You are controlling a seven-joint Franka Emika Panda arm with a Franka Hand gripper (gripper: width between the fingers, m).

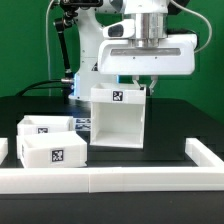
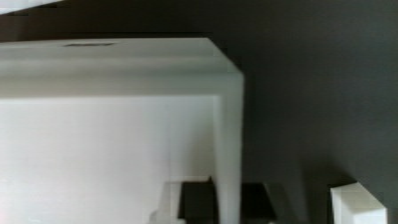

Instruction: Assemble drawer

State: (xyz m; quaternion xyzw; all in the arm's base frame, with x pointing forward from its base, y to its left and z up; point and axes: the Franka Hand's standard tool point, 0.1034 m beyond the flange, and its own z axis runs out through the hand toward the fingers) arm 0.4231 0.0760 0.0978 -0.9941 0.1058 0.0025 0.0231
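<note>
The white hollow drawer housing (image 1: 118, 120) stands upright in the middle of the black table, open side toward the camera, with a square marker on its top. Two small white trays lie at the exterior view's left: one further back (image 1: 45, 126), one in front with a marker on its face (image 1: 52, 151). My gripper (image 1: 148, 88) is at the housing's top right edge. In the wrist view the housing's thin wall (image 2: 222, 120) runs between my two dark fingers (image 2: 196, 200), which press against it on both sides.
A long low white border wall (image 1: 110, 180) runs along the table's front and up the right side (image 1: 203, 155). A white object's edge (image 2: 358, 204) shows beside the housing in the wrist view. The robot's base stands behind the housing.
</note>
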